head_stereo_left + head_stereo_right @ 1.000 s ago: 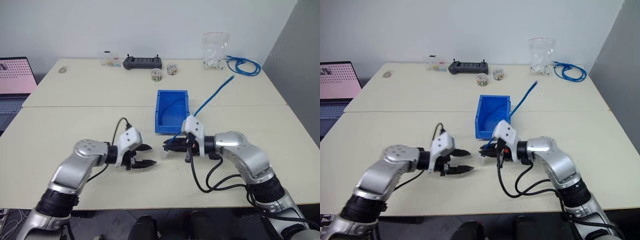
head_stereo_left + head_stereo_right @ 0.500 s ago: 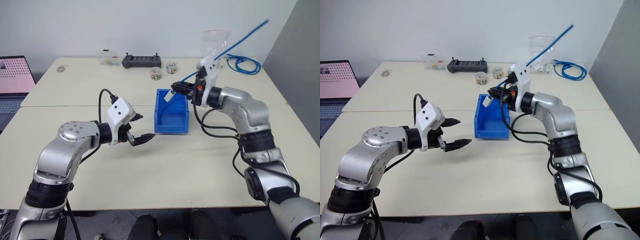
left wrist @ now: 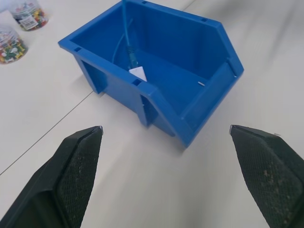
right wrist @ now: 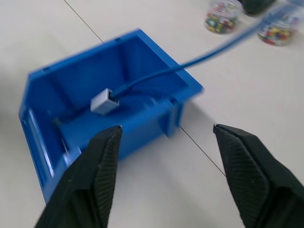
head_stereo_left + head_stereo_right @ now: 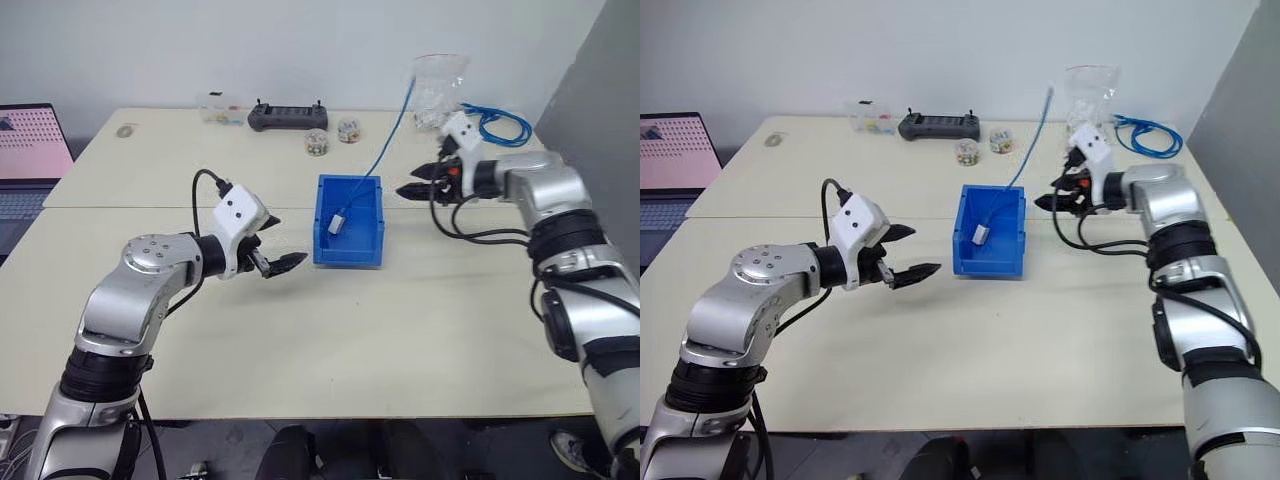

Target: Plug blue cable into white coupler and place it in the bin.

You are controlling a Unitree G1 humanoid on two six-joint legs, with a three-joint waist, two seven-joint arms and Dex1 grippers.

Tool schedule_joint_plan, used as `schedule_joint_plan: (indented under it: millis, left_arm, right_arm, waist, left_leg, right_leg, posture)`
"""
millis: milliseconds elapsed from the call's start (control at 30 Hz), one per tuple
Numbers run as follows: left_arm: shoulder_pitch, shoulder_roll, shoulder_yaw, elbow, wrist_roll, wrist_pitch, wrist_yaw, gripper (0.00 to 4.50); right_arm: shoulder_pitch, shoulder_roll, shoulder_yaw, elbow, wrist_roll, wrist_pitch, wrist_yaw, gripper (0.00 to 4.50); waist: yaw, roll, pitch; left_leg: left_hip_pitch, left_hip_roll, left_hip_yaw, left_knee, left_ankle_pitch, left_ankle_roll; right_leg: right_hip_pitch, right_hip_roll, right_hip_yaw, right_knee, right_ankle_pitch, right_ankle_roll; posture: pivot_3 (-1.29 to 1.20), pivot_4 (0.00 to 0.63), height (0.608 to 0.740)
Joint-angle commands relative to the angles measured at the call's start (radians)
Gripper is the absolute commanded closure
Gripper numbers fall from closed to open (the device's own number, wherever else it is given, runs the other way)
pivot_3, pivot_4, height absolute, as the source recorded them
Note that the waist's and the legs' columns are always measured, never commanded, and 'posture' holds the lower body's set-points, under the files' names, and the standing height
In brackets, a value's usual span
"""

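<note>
The blue cable (image 5: 385, 135) ends inside the bin (image 5: 349, 251), where its plug sits in the white coupler (image 5: 338, 222). The coupler is in the left part of the bin, and neither hand touches it. From there the cable rises over the far wall of the bin and runs up and away toward the back of the desk (image 5: 400, 320). The bin stands near the middle of the desk, just on the near side of the seam between the two desk tops.

The right gripper (image 5: 417, 190) is to the right of the bin, apart from it, above the desk; its fingers are spread and hold nothing. The left gripper (image 5: 280, 243) is to the left of the bin, also apart from it, and points toward it; its fingers are wide apart and empty.

At the back of the desk there are a black controller (image 5: 286, 117), two small jars of coloured pins (image 5: 330, 137), a clear bag (image 5: 438, 90) and a coiled blue cable (image 5: 497, 125). A laptop (image 5: 30, 150) stands at the far left.
</note>
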Motion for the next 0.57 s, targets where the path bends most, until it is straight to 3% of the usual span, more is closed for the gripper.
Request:
schedule_joint_plan:
  millis: [33, 67, 300, 433, 567]
  left_arm:
    - [-0.027, 0.005, 0.079, 0.032, -0.033, 0.001, 0.020, 0.00]
    - [-0.022, 0.006, 0.095, 0.042, -0.034, -0.003, 0.030, 0.00]
    - [0.075, 0.028, 0.208, 0.018, -0.059, 0.008, 0.073, 0.00]
    - [0.122, 0.038, 0.248, 0.008, -0.077, 0.014, 0.084, 0.00]
    - [0.143, 0.033, 0.257, -0.002, -0.106, 0.003, 0.068, 0.00]
  right_arm:
    - [0.122, -0.072, 0.002, -0.176, -0.014, -0.049, 0.059, 0.23]
    - [0.178, -0.088, -0.017, -0.255, 0.008, -0.027, 0.063, 0.01]
    - [0.546, -0.077, -0.209, -0.835, 0.233, 0.248, -0.052, 0.01]
    - [0.635, -0.055, -0.279, -1.014, 0.322, 0.369, -0.141, 0.01]
    - [0.651, -0.058, -0.290, -1.064, 0.357, 0.416, -0.186, 0.01]
  waist:
    - [-0.002, 0.000, 0.000]
    - [-0.002, 0.000, 0.000]
    - [-0.002, 0.001, 0.001]
    - [0.004, 0.001, 0.001]
    - [0.005, 0.001, 0.001]
  left_leg:
    - [0.001, 0.000, 0.000, 0.000, 0.000, 0.000]
    - [0.001, 0.000, 0.000, 0.000, 0.000, 0.000]
    - [0.000, 0.000, 0.000, 0.000, 0.000, 0.000]
    - [0.000, 0.000, -0.003, 0.002, 0.000, 0.000]
    - [0.003, -0.001, -0.003, 0.002, 0.000, 0.000]
  right_leg:
    - [0.001, 0.000, 0.000, 0.000, 0.000, 0.000]
    - [0.001, 0.000, 0.000, 0.000, 0.000, 0.000]
    - [0.000, 0.000, 0.001, 0.000, 0.000, 0.000]
    - [0.001, 0.000, 0.000, 0.000, 0.000, 0.000]
    - [0.004, 0.000, 0.000, 0.000, 0.002, 0.002]
  posture:
    - [0.00, 0.150, 0.740]
    - [0.00, 0.150, 0.740]
    - [0.00, 0.150, 0.740]
    - [0.00, 0.150, 0.740]
    - [0.00, 0.150, 0.740]
